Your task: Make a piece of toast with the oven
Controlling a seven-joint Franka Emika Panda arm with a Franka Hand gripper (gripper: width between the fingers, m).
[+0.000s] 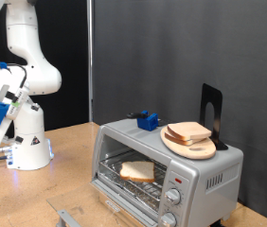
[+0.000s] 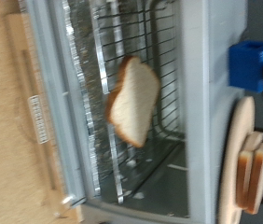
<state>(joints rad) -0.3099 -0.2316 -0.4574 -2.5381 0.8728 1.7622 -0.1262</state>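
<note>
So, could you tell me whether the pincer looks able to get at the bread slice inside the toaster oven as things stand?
Probably yes. The toaster oven door hangs open, and the bread slice lies alone on the wire rack with nothing before it. The pincer itself shows at the left of the exterior view.

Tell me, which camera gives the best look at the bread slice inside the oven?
The wrist view: the piece of toast fills the middle of the picture, lying on the oven rack. The exterior view shows the same slice small, inside the oven.

Brushed silver metal oven [image 1: 204,175], shiny wire rack [image 2: 136,56], matt wooden board [image 1: 190,147].
</note>
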